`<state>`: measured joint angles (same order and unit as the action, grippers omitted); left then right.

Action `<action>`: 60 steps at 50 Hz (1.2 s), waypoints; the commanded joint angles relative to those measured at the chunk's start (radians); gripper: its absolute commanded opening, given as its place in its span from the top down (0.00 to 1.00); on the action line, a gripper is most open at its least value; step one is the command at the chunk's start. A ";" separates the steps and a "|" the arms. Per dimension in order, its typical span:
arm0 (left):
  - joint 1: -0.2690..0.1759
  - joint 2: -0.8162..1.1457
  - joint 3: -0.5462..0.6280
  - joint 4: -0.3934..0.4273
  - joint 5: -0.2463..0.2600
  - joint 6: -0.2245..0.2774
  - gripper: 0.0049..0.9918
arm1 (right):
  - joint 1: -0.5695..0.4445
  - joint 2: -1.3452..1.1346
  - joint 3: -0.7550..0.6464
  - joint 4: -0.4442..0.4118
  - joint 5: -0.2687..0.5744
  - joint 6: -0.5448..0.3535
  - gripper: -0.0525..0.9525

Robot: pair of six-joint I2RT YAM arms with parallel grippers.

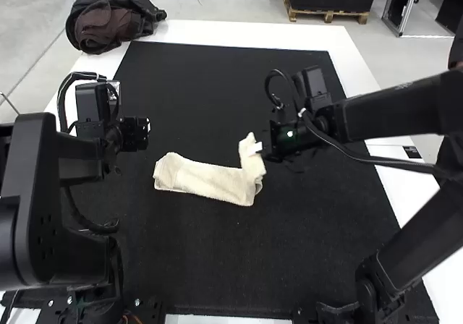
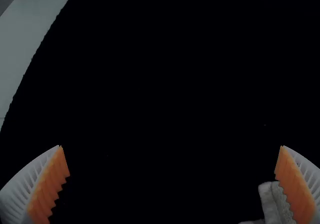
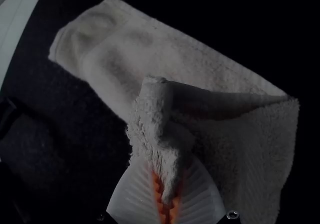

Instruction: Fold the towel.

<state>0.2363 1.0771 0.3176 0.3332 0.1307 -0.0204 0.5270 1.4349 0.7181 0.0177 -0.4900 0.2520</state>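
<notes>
On the dark mat lies the cream towel [image 1: 210, 180], folded into a long strip, its end nearer the right arm lifted off the mat. My right gripper [image 1: 262, 149] is at that raised end; in the right wrist view the right gripper [image 3: 167, 199] is shut on a bunched part of the towel [image 3: 150, 49], the rest stretching away flat. My left gripper [image 1: 147, 126] hangs beyond the strip's other end, apart from it. The left wrist view has the left gripper [image 2: 171, 159] open, with a bit of towel [image 2: 271, 199] beside one finger.
A black mat [image 1: 188, 266] covers most of the white table [image 1: 217, 32]. A dark bag [image 1: 108, 16] sits at the far left corner. The right arm's cable loops low over the mat's right side.
</notes>
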 commanded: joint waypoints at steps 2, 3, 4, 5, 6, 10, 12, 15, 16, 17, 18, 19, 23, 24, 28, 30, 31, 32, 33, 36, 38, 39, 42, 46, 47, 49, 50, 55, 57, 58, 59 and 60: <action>0.003 0.001 0.023 0.010 -0.017 -0.003 0.02 | 0.039 0.048 0.063 0.033 0.005 0.063 0.97; 0.003 0.001 0.023 0.009 -0.019 -0.003 0.02 | 0.044 0.058 0.069 0.037 0.005 0.064 0.97; 0.003 0.001 0.023 0.009 -0.020 -0.003 0.02 | 0.047 0.067 0.075 0.045 0.005 0.067 0.97; 0.003 0.001 0.023 0.007 -0.020 -0.003 0.02 | 0.051 0.073 0.080 0.050 0.005 0.069 0.97; 0.003 0.001 0.023 0.007 -0.020 -0.003 0.02 | 0.054 0.081 0.084 0.054 0.004 0.069 0.97; 0.003 0.001 0.023 0.006 -0.020 -0.003 0.02 | 0.077 0.113 0.110 0.076 0.005 0.070 0.97; 0.003 0.001 0.023 0.007 -0.020 -0.001 0.02 | 0.091 0.131 0.126 0.084 0.007 0.070 0.97; 0.003 0.001 0.023 0.009 -0.020 -0.003 0.02 | 0.110 0.160 0.146 0.093 0.007 0.070 0.97; 0.003 0.001 0.023 0.009 -0.020 -0.003 0.02 | 0.116 0.171 0.153 0.096 0.007 0.070 0.97; 0.003 0.001 0.023 0.009 -0.022 -0.001 0.02 | 0.120 0.182 0.161 0.097 0.007 0.070 0.97; 0.005 0.001 0.023 0.009 -0.020 -0.003 0.02 | 0.126 0.191 0.167 0.100 0.007 0.070 0.97; 0.005 0.001 0.023 0.009 -0.022 -0.003 0.02 | 0.130 0.200 0.173 0.105 0.007 0.070 0.97; 0.003 0.001 0.021 0.012 -0.020 -0.001 0.02 | 0.148 0.242 0.205 0.114 0.007 0.069 0.97; 0.003 0.001 0.023 0.012 -0.020 -0.001 0.02 | 0.153 0.251 0.211 0.117 0.007 0.069 0.97; 0.003 0.001 0.020 0.013 -0.020 -0.001 0.02 | 0.174 0.294 0.248 0.125 0.007 0.070 0.97; 0.003 0.001 0.017 0.015 -0.020 -0.001 0.02 | 0.183 0.311 0.267 0.125 0.007 0.070 0.97; 0.003 0.001 0.015 0.017 -0.019 -0.001 0.02 | 0.186 0.321 0.274 0.126 0.007 0.070 0.97; 0.003 0.001 0.015 0.018 -0.019 -0.001 0.02 | 0.192 0.334 0.288 0.128 0.005 0.070 0.97; 0.003 0.001 0.015 0.017 -0.017 -0.001 0.02 | 0.197 0.341 0.297 0.128 0.005 0.070 0.97; 0.003 0.001 0.015 0.017 -0.014 -0.001 0.02 | 0.208 0.369 0.325 0.131 0.007 0.070 0.97; 0.003 0.001 0.015 0.017 -0.013 -0.001 0.02 | 0.214 0.389 0.350 0.131 0.005 0.073 0.97; 0.003 0.001 0.015 0.017 -0.011 -0.001 0.02 | 0.217 0.400 0.359 0.131 0.005 0.075 0.97; 0.003 0.001 0.015 0.017 -0.009 -0.003 0.02 | 0.228 0.429 0.392 0.131 0.005 0.076 0.97; 0.003 0.001 0.015 0.018 -0.009 -0.004 0.02 | 0.240 0.463 0.431 0.131 0.007 0.082 0.97; 0.003 0.001 0.015 0.018 -0.009 -0.004 0.02 | 0.245 0.469 0.440 0.131 0.007 0.084 0.97; 0.005 0.003 0.015 0.018 -0.009 -0.004 0.02 | 0.252 0.483 0.455 0.131 0.005 0.086 0.97; 0.008 0.003 0.015 0.018 -0.009 -0.004 0.02 | 0.255 0.489 0.463 0.131 0.005 0.086 0.97; 0.009 0.001 0.015 0.018 -0.008 -0.004 0.02 | 0.275 0.521 0.498 0.131 0.005 0.090 0.97; 0.009 0.001 0.015 0.018 -0.008 -0.004 0.02 | 0.283 0.530 0.512 0.131 0.005 0.093 0.97; 0.009 0.001 0.015 0.017 -0.008 -0.004 0.02 | 0.289 0.538 0.518 0.131 0.005 0.095 0.97; 0.009 0.001 0.015 0.017 -0.008 -0.006 0.02 | 0.292 0.541 0.523 0.131 0.005 0.095 0.97; 0.009 0.001 0.015 0.017 -0.008 -0.004 0.02 | 0.297 0.547 0.531 0.131 0.005 0.095 0.97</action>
<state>0.2367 1.0771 0.3176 0.3408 0.1230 -0.0204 0.7925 1.9663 1.1969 0.1383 -0.4854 0.3313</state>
